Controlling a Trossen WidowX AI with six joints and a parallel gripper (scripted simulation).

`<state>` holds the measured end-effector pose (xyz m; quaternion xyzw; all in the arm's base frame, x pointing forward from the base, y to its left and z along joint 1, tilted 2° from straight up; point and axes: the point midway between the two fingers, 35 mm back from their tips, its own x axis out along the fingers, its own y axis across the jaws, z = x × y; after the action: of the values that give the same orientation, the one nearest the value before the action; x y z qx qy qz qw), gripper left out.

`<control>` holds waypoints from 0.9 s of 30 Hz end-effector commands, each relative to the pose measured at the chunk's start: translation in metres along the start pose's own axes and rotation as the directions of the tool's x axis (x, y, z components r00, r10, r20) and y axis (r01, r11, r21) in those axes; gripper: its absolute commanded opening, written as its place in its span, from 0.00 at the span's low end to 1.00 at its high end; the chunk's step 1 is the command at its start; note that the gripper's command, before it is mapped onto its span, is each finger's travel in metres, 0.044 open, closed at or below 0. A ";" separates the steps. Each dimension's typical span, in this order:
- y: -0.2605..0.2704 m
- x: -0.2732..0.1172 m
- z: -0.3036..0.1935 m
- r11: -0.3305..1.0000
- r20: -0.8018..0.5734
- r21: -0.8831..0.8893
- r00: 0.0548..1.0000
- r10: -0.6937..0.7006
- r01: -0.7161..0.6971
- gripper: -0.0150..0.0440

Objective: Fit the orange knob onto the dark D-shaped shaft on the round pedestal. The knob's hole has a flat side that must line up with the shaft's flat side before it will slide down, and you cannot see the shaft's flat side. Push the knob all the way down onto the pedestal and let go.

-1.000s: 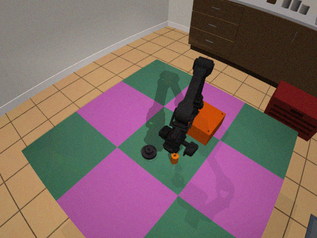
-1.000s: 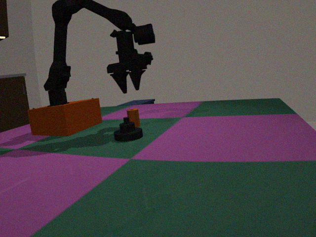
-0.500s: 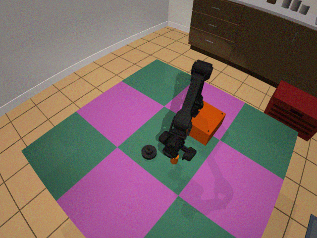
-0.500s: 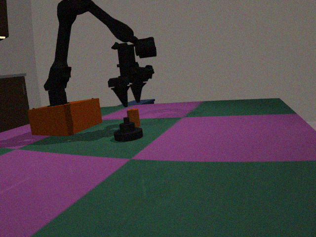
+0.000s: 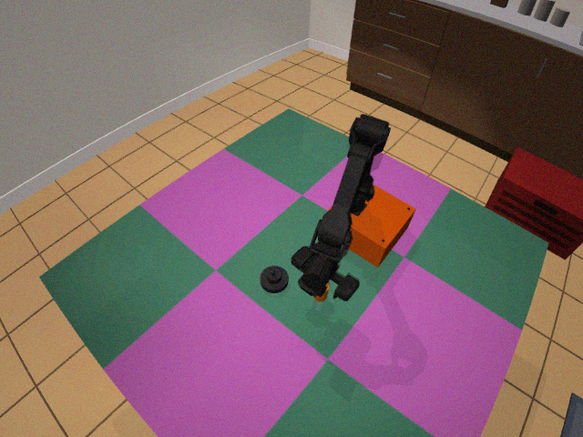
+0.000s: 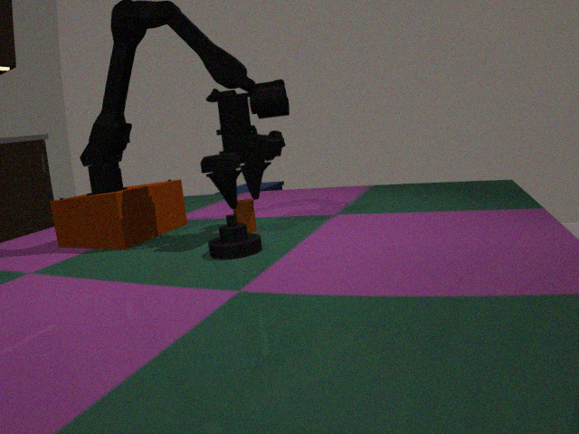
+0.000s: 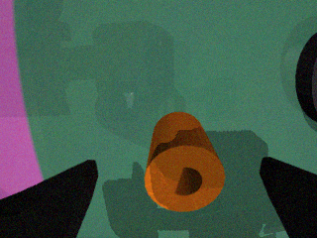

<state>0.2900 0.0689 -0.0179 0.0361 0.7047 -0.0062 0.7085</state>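
The orange knob (image 5: 321, 297) (image 6: 246, 217) (image 7: 165, 170) stands upright on a green part of the mat. Its hole shows in the wrist view, with the flat side facing left. My gripper (image 6: 245, 202) (image 7: 179, 168) is open and points down, with its fingertips near the height of the knob's top. In the wrist view the knob lies between the fingers, with a gap on each side. The round dark pedestal (image 5: 274, 287) (image 6: 234, 248) (image 7: 306, 79) stands beside the knob with its bare shaft (image 5: 273, 272) (image 6: 230, 219) upright. The shaft's flat side cannot be seen.
The arm's orange base box (image 5: 388, 216) (image 6: 89, 224) stands behind the gripper in the top view. The pedestal is close to one finger's side. A red cabinet (image 5: 541, 183) and brown drawers (image 5: 395, 33) stand off the green and pink mat (image 5: 220, 207).
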 end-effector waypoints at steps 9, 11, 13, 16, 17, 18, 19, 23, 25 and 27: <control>-0.002 0.021 -0.002 1.000 -0.008 0.004 1.000 -0.007 0.008 1.00; -0.002 0.024 -0.003 1.000 -0.008 0.004 1.000 -0.007 0.008 1.00; -0.002 0.027 -0.003 1.000 -0.008 0.004 1.000 -0.007 0.008 1.00; -0.002 0.032 -0.003 1.000 -0.008 0.004 1.000 -0.007 0.008 1.00; -0.002 0.034 -0.003 1.000 -0.008 0.004 1.000 -0.008 0.008 1.00; -0.002 0.035 -0.004 1.000 -0.008 0.004 1.000 -0.008 0.008 1.00; -0.002 0.037 -0.004 1.000 -0.008 0.004 1.000 -0.008 0.008 1.00; -0.002 0.043 -0.004 1.000 -0.008 0.004 1.000 -0.008 0.008 1.00; -0.002 0.045 -0.005 1.000 -0.008 0.004 1.000 -0.008 0.008 1.00; -0.002 0.045 -0.005 1.000 -0.008 0.004 1.000 -0.008 0.008 0.96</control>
<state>0.2875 0.0699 -0.0598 0.0358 0.7059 -0.0065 0.7074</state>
